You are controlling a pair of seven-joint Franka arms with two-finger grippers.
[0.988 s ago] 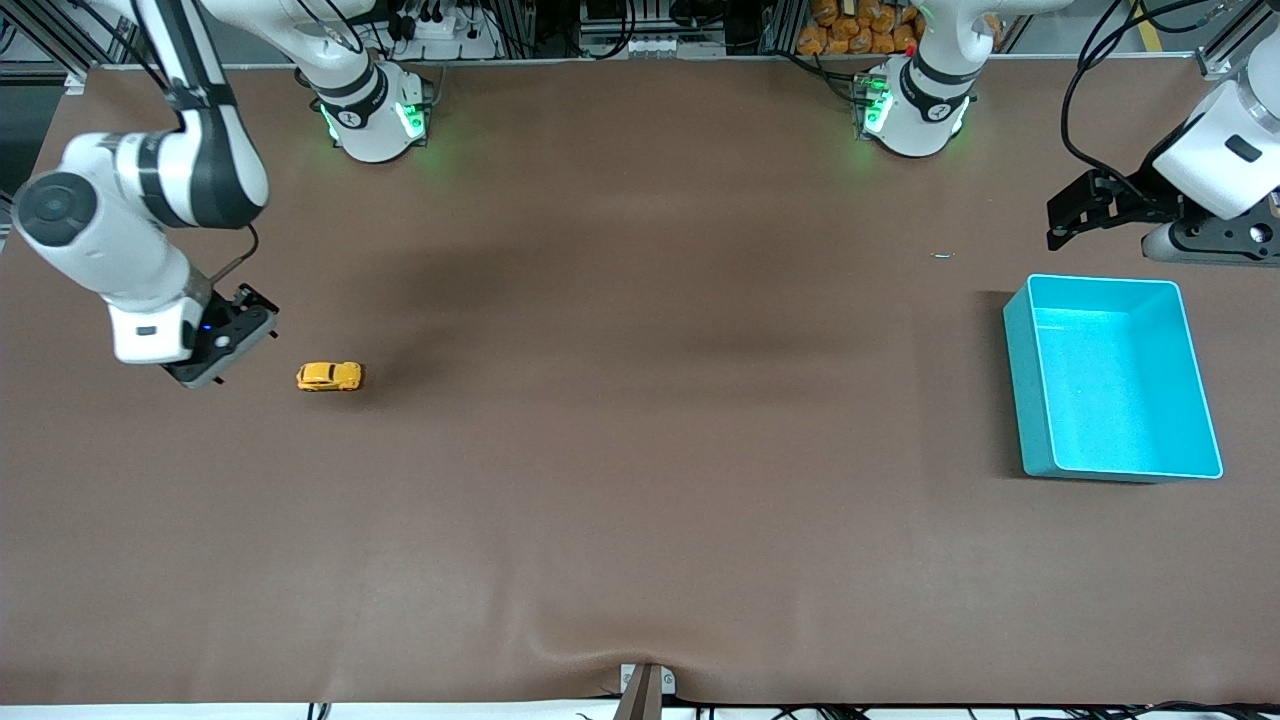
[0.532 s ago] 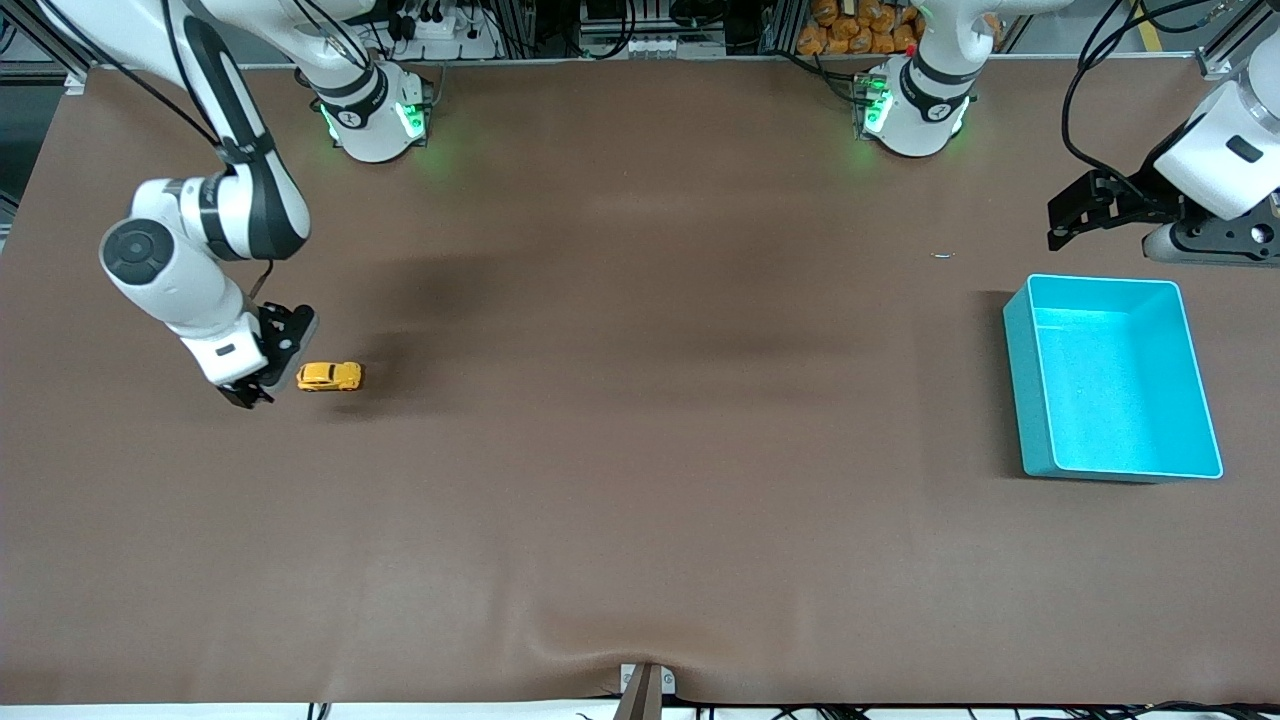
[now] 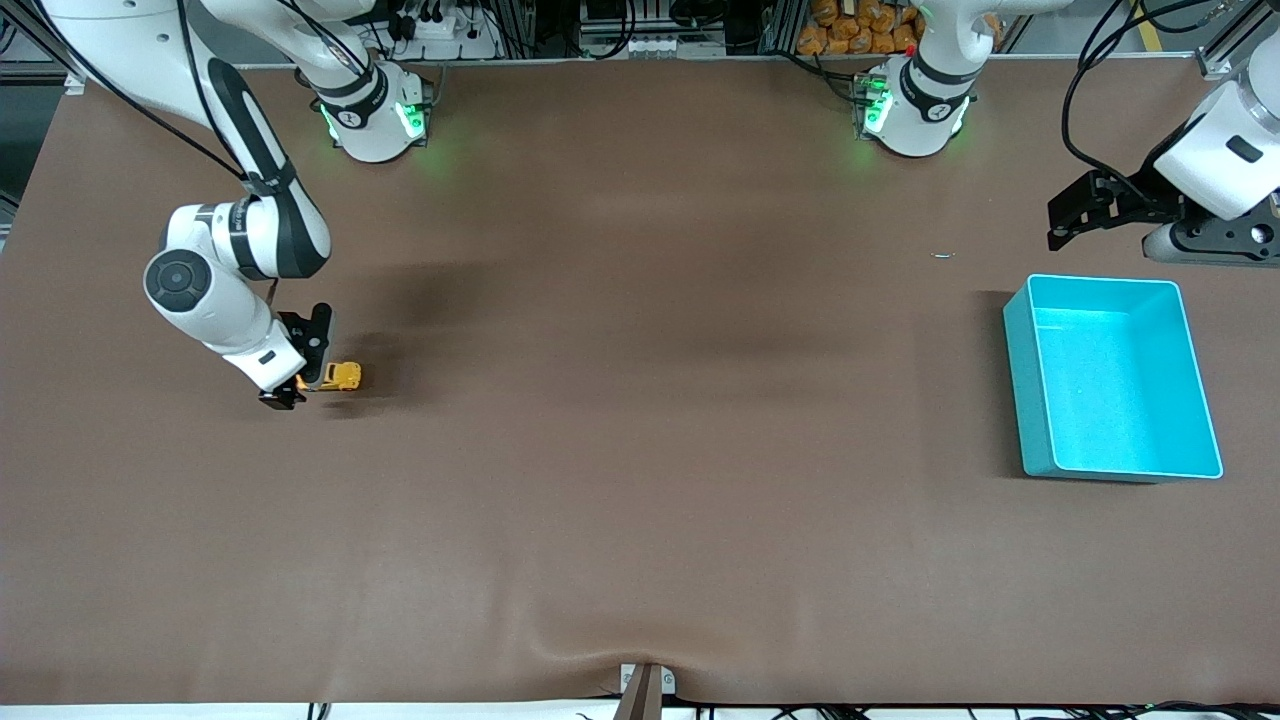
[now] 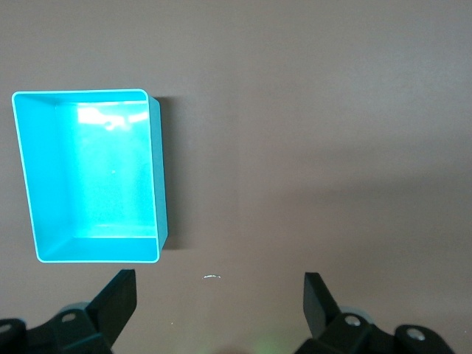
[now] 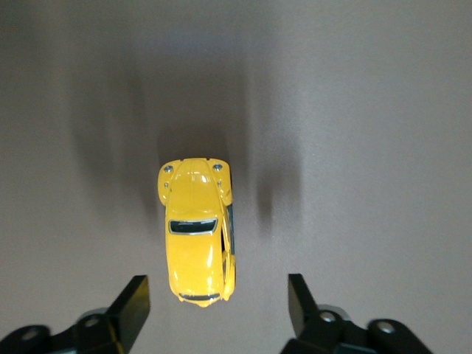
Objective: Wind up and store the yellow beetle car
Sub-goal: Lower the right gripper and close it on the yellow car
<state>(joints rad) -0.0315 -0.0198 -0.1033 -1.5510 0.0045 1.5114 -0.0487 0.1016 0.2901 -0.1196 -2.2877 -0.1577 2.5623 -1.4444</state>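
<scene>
- Right tool sits low at the yellow beetle car, toward the right arm's end of the desk; its fingers stand spread, one on each flank of the car's rear, with a gap showing on both sides, so nothing is pinched yet.
- In the front view the car peeks out at 3 o'clock from the tool, its near end tucked under the wrist. Its long axis runs along the desk's length, toward the turquoise bin.
- In the right wrist view the car runs from 6 o'clock up to 12, nose away from the tool, and lies a little closer to one finger than the other, so it is not quite centred in the gap.
- The grip looks set across the car's narrow width, which suits the next squeeze; the off-centre lie may nudge the car sideways as the fingers meet it.
- Left tool waits, spread wide and empty, just past the bin at its 12 o'clock edge. The right arm is by far the nearer to the car.
- The bin, well apart from the car, stands empty.
</scene>
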